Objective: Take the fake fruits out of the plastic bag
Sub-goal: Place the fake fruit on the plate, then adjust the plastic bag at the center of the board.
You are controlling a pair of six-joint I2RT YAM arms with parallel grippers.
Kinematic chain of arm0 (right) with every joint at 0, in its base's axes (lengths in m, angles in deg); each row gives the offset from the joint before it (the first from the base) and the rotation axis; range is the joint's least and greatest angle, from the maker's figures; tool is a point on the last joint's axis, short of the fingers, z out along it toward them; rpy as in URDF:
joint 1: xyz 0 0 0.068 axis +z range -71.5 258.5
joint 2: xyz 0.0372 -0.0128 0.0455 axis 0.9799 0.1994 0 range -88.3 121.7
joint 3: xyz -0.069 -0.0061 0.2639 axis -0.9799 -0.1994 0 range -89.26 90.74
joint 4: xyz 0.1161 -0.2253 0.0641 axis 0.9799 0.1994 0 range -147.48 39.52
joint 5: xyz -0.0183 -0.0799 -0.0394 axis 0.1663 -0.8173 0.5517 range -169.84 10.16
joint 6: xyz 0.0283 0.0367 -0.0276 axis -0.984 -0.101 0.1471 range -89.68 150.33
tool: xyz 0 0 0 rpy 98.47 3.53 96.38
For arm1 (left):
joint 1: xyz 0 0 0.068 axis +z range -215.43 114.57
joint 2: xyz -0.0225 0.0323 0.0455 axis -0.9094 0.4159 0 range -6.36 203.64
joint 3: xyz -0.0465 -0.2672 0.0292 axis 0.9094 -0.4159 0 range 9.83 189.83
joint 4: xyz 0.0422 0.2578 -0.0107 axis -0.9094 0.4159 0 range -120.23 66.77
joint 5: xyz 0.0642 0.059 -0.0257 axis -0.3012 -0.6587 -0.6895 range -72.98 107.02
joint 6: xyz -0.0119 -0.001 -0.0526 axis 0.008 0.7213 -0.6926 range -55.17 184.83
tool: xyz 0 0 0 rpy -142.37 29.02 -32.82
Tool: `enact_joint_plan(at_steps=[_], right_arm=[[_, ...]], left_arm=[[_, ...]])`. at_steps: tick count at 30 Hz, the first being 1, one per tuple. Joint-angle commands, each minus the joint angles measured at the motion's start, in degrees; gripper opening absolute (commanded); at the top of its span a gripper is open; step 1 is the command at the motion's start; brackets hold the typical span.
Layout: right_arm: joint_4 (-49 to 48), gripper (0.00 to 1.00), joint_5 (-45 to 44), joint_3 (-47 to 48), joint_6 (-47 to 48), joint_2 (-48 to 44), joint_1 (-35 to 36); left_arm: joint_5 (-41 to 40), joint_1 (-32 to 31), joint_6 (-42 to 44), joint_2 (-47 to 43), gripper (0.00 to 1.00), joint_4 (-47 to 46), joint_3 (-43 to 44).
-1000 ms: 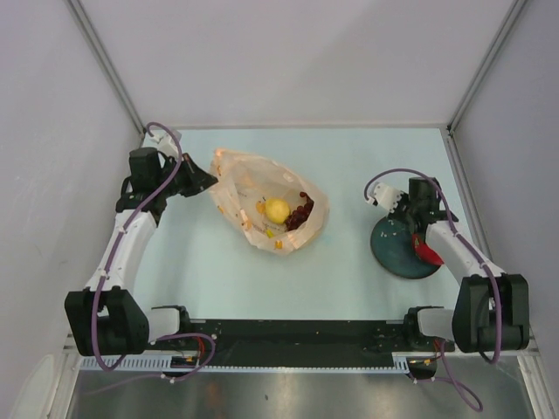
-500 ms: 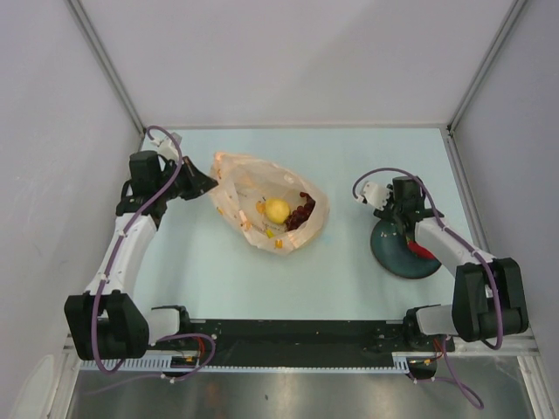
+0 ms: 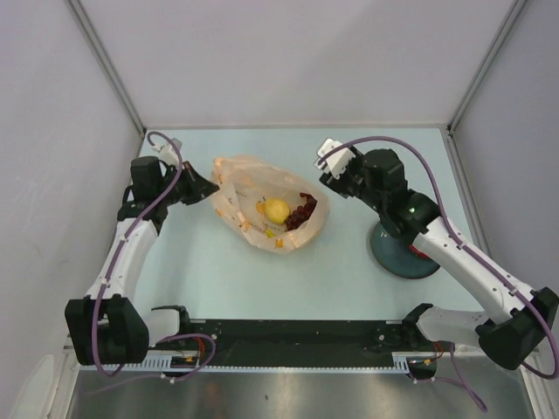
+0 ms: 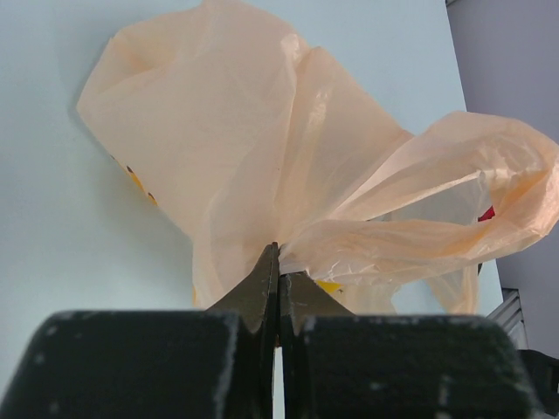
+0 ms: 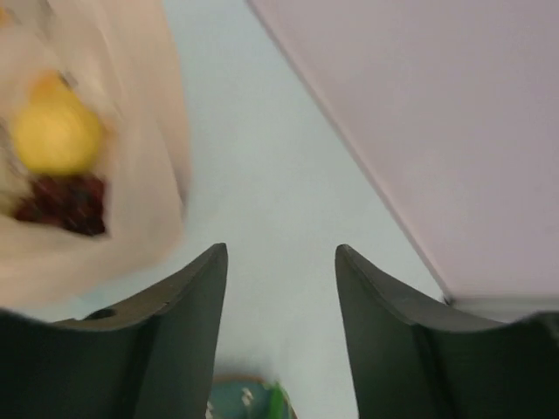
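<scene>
**Bag pinched at one end, fruits inside**

The left gripper [image 4: 278, 272] is closed tight on a fold of the plastic bag [image 3: 249, 185], at the bag's left end. The bag lies crumpled on the table [image 3: 210, 271], left of centre. A yellow fruit [image 3: 277, 209] shows through the bag's open mouth. Touching it on the right is a dark red cluster [image 3: 302, 212]. The right gripper [image 5: 279, 257] hangs above the table just right of the bag, its jaws wide apart and holding nothing. A dark plate [image 3: 390, 251] sits partly hidden under the right arm.
</scene>
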Motion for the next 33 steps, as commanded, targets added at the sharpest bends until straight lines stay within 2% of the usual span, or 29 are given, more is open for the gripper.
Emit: enact_joint_plan(at_steps=[1,2,4,6,9,12,14,16,19,21,24,28,33], right_arm=[[-0.96,0.54,10.02,7.59,-12.67,2.78,4.87],[-2.80,0.52,11.62,7.95,-13.03,3.48,7.40],[-4.48,0.43,14.78,8.05,-13.38,6.29,10.22],[-4.66,0.40,16.90,8.05,-13.64,11.01,13.47],[-6.41,0.39,15.60,5.59,-20.12,18.76,14.63],[-8.52,0.40,14.55,2.51,-21.20,21.76,15.42],[-8.18,0.46,14.10,0.93,-20.86,22.12,16.56],[-5.46,0.48,14.45,-1.43,-17.70,21.86,17.70],[1.20,0.41,16.90,-3.90,-16.89,18.88,17.45],[7.60,0.40,19.10,-6.10,-16.02,17.56,16.22],[11.67,0.41,21.21,-9.97,-11.63,14.74,14.20],[6.43,0.38,22.27,-7.35,-13.10,13.06,13.66],[-0.70,0.40,21.40,3.45,-14.79,19.82,15.24]], left_arm=[[2.05,0.35,-2.70,-3.91,0.00,-2.12,-2.55],[2.06,0.35,-3.05,-4.26,0.00,-2.30,-2.91],[2.67,0.35,-4.72,-5.31,0.00,-2.74,-3.96],[3.72,0.44,-5.69,-5.76,0.00,-2.92,-4.23],[3.99,0.79,-7.45,-8.04,0.00,-3.18,-4.49],[5.30,1.67,-9.90,-10.59,0.00,-3.79,-5.37],[6.44,2.28,-11.57,-12.78,0.00,-3.71,-5.98],[6.89,2.72,-12.37,-14.71,0.00,-3.09,-6.34],[8.29,3.25,-14.22,-17.00,0.00,-1.61,-6.95],[9.43,4.04,-17.28,-17.62,0.00,-0.20,-7.48],[10.50,5.10,-19.76,-17.19,0.00,0.69,-7.66],[10.41,5.10,-20.81,-15.26,0.00,0.59,-9.50],[9.62,5.01,-21.60,-14.46,0.00,0.07,-11.26]])
